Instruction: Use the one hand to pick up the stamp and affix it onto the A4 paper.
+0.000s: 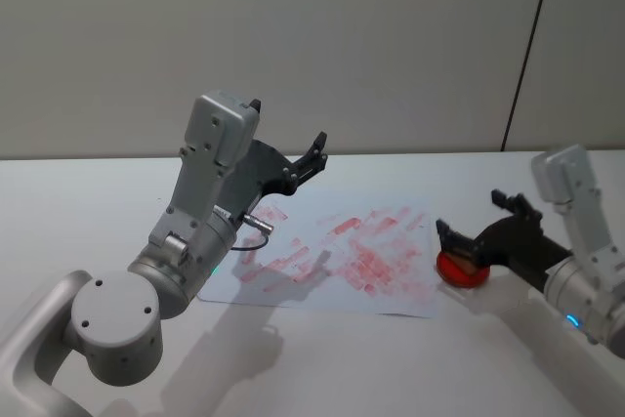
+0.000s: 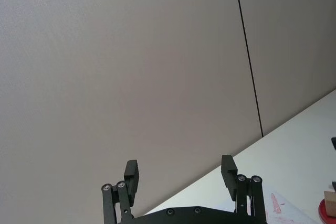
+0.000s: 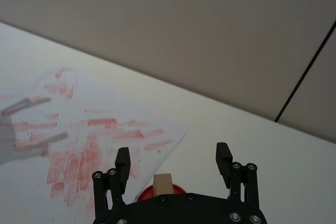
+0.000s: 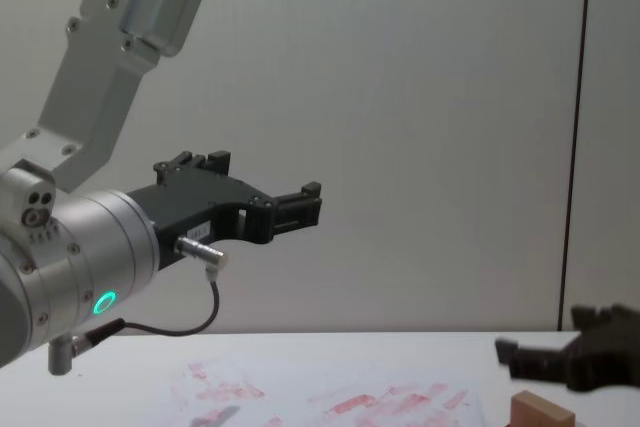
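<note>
The stamp (image 3: 163, 183), a small pale wooden block, stands on a round red ink pad (image 3: 177, 189) just off the right corner of the A4 paper (image 1: 361, 256). The sheet lies flat, covered in red prints. My right gripper (image 3: 173, 160) hangs open just above the stamp, its fingers nearly level and neither touching it. From the side, the stamp (image 4: 540, 412) sits below the right gripper (image 4: 545, 345). My left gripper (image 1: 311, 157) is raised high over the paper's far left, open and holding nothing.
The left arm's forearm and elbow (image 1: 190, 241) lean over the paper's left part and cast a shadow on it. A plain wall (image 1: 391, 46) rises behind the white table (image 1: 322, 358). The ink pad (image 1: 459, 271) lies close to the paper's right edge.
</note>
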You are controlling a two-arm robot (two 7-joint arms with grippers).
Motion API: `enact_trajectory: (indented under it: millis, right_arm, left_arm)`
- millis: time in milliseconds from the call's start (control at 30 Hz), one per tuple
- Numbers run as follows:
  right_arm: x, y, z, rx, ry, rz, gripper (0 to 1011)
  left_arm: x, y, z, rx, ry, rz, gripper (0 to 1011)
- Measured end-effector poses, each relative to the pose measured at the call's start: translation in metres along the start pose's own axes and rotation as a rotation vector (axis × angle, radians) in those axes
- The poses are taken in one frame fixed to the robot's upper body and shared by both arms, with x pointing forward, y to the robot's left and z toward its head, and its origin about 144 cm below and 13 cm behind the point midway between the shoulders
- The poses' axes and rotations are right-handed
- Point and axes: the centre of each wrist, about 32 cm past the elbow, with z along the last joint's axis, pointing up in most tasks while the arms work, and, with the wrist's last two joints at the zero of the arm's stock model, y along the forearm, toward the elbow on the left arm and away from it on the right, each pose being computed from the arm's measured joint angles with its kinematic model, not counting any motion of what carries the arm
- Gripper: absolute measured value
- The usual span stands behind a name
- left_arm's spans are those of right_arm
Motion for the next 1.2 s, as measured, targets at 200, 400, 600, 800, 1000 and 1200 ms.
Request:
enact_trajectory:
  millis: [200,400,600,800,1000,1200]
  right_arm:
    - [-0.005,-0.014,0.008,0.093,0.026,-0.052,1001]
    - [-0.01,-0.028,0.017,0.182,0.057,-0.101,1001]
    - [-0.015,-0.04,0.024,0.253,0.086,-0.142,1001]
    - [-0.017,-0.046,0.027,0.282,0.099,-0.159,1001]
    - [-0.017,-0.046,0.027,0.284,0.101,-0.161,1001]
    - [-0.017,-0.046,0.028,0.285,0.101,-0.16,1001]
  left_arm:
    - [0.0,0.0,0.0,0.0,0.0,0.0,1002]
    - [0.0,0.0,0.0,0.0,0.0,0.0,1002]
    - [0.0,0.0,0.0,0.0,0.0,0.0,1002]
    - [0.0,0.0,0.0,0.0,0.0,0.0,1001]
    - [0.0,0.0,0.0,0.0,0.0,0.0,1001]
    - [0.0,0.0,0.0,0.0,0.0,0.0,1001]
